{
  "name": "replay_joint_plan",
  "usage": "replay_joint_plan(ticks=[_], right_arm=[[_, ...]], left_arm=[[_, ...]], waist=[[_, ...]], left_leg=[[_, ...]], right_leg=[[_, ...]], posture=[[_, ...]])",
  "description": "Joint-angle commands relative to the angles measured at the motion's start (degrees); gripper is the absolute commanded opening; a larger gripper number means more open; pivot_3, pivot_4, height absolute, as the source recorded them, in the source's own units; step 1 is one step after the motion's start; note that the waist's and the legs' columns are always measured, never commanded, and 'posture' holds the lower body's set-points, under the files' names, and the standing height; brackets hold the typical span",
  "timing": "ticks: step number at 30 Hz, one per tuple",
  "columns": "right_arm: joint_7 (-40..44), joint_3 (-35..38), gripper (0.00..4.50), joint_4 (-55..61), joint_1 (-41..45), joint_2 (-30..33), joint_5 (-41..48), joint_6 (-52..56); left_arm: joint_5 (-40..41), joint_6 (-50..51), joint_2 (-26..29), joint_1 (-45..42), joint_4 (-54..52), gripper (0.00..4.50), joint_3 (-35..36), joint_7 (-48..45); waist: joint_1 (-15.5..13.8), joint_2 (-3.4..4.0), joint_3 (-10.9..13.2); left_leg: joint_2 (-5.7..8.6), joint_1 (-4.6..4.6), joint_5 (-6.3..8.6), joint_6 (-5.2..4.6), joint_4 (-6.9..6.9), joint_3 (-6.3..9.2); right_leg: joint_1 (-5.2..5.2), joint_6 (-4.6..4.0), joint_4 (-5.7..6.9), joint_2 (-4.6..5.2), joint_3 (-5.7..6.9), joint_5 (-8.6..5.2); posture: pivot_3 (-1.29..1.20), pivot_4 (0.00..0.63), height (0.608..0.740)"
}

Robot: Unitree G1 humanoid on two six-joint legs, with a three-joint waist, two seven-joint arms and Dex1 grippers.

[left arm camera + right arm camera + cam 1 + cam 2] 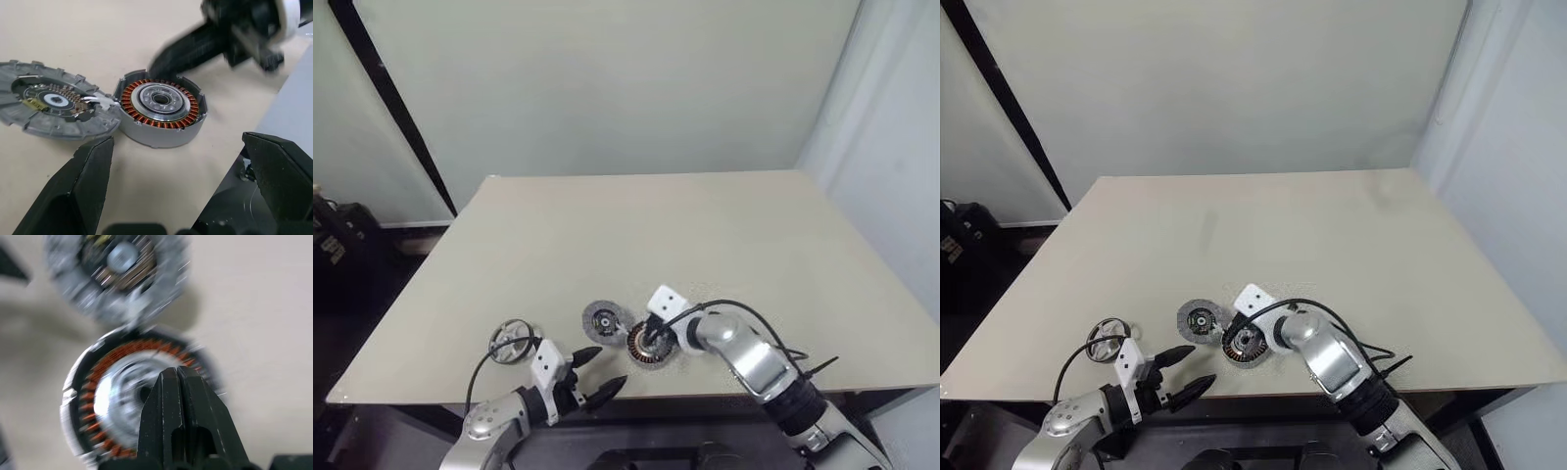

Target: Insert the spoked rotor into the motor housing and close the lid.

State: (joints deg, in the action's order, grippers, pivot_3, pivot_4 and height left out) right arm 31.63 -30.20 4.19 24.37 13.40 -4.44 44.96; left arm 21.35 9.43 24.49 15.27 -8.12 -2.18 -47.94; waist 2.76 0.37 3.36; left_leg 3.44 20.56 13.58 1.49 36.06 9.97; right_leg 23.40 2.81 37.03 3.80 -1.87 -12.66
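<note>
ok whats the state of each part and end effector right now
spoked rotor: lying on the table near its front left edge, not inserted
motor housing: open, windings exposed
lid: off, lying beside the housing
left end effector: open, empty
right end effector: shut, empty, over the housing hub

Three round motor parts on one beige counter (724, 235).
One shiny silver spoked rotor (513, 341), one flat grey disc lid (607, 318), one copper-wound round motor housing (651, 345); two robot grippers, each with two black fingers (80, 191).
</note>
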Motion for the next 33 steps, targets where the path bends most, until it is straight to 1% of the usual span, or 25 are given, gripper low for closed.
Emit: replay_joint_plan(ticks=[1, 3, 5, 6, 7, 12, 16, 19, 25, 29, 33], right_arm=[[0.9, 2.6, 0.61, 3.2, 0.0, 0.6, 1.4, -2.7], [1.9, 3.3, 1.22, 3.9, -0.9, 1.1, 2.4, -2.8], [2.4, 3.8, 1.93, 4.8, -2.1, 2.0, 2.9, -3.8], [2.5, 4.1, 2.37, 5.2, -2.7, 2.3, 3.2, -4.6], [2.9, 4.4, 2.66, 5.6, -3.3, 2.8, 3.6, -5.3], [2.8, 6.1, 4.41, 5.2, -5.8, 3.3, 4.2, -12.8], [2.7, 7.8, 4.46, 4.1, -7.3, 2.9, 5.0, -16.8], [3.4, 7.9, 4.46, 3.8, -8.0, 3.0, 5.3, -19.4], [3.7, 7.5, 4.46, 2.6, -8.7, 3.2, 4.4, -23.8], [3.5, 7.9, 4.46, 2.4, -8.9, 3.1, 4.5, -24.6], [3.0, 8.3, 4.46, 2.6, -9.2, 3.1, 4.4, -24.8]], left_arm=[[2.2, -0.2, -0.8, 0.5, -2.3, 4.5, 2.4, 1.2], [2.7, 0.1, -1.0, 1.2, -2.8, 4.5, 3.1, 1.7], [3.4, 0.3, -1.1, 2.7, -3.6, 4.5, 4.1, 2.6], [3.8, 0.4, -1.2, 3.6, -4.1, 4.5, 4.6, 3.1], [4.3, 0.6, -1.5, 4.7, -4.7, 4.5, 5.3, 3.6], [7.8, 2.2, -3.8, 9.8, -7.4, 4.5, 9.3, 6.9], [12.3, 4.5, -7.1, 13.6, -8.7, 4.5, 13.2, 10.8], [16.6, 6.8, -9.9, 14.0, -9.6, 4.5, 16.4, 14.5], [25.1, 12.3, -13.3, 12.2, -9.2, 4.5, 22.9, 22.3], [28.7, 14.0, -15.0, 10.2, -7.8, 4.5, 26.3, 26.8], [30.2, 15.5, -16.0, 8.2, -6.0, 4.5, 28.2, 30.0]], waist=[[0.0, 0.0, 0.0], [0.0, 0.0, 0.0], [0.0, 0.0, 0.0], [0.0, 0.0, 0.0], [0.0, 0.0, 0.0], [0.0, -0.02, 0.0], [0.0, -0.04, 0.0], [0.0, -0.08, 0.1], [-0.1, -0.14, 0.1], [-0.1, -0.15, 0.1], [-0.1, -0.16, 0.0]], left_leg=[[0.0, 0.0, 0.0, 0.0, 0.0, 0.0], [0.0, 0.0, 0.0, 0.0, -0.02, 0.0], [-0.01, 0.0, 0.02, 0.0, -0.03, -0.01], [-0.01, 0.01, 0.03, -0.01, -0.03, -0.01], [-0.01, 0.01, 0.04, -0.02, -0.03, -0.01], [-0.01, 0.04, 0.05, 0.0, -0.01, -0.03], [-0.06, 0.03, 0.13, 0.12, 0.01, -0.04], [-0.08, 0.04, 0.14, 0.15, 0.02, -0.04], [-0.05, 0.05, 0.17, 0.2, 0.07, -0.03], [-0.02, 0.05, 0.17, 0.19, 0.08, -0.03], [-0.02, 0.04, 0.12, 0.11, 0.08, -0.03]], right_leg=[[0.01, 0.0, 0.0, 0.0, 0.0, 0.0], [0.01, 0.0, 0.0, 0.0, 0.0, 0.0], [0.02, 0.0, 0.0, 0.0, -0.01, 0.0], [0.02, 0.0, -0.01, 0.01, -0.01, 0.0], [0.02, 0.0, -0.01, 0.02, -0.01, 0.0], [0.01, -0.01, -0.03, 0.08, -0.01, -0.01], [0.0, -0.01, -0.04, 0.12, -0.01, -0.02], [-0.01, -0.01, -0.04, 0.12, 0.0, -0.02], [-0.04, -0.01, -0.04, 0.12, 0.04, -0.02], [-0.04, -0.01, -0.05, 0.1, 0.04, -0.02], [-0.05, -0.02, -0.05, 0.08, 0.04, -0.01]], posture=[[0.0, 0.0, 0.74], [0.0, 0.0, 0.74], [0.0, 0.0, 0.74], [0.0, 0.0, 0.74], [0.0, 0.0, 0.74], [0.0, 0.0, 0.74], [0.0, 0.0, 0.74], [0.0, 0.0, 0.74], [0.0, 0.0, 0.74], [0.0, 0.0, 0.74], [0.0, 0.0, 0.74]])
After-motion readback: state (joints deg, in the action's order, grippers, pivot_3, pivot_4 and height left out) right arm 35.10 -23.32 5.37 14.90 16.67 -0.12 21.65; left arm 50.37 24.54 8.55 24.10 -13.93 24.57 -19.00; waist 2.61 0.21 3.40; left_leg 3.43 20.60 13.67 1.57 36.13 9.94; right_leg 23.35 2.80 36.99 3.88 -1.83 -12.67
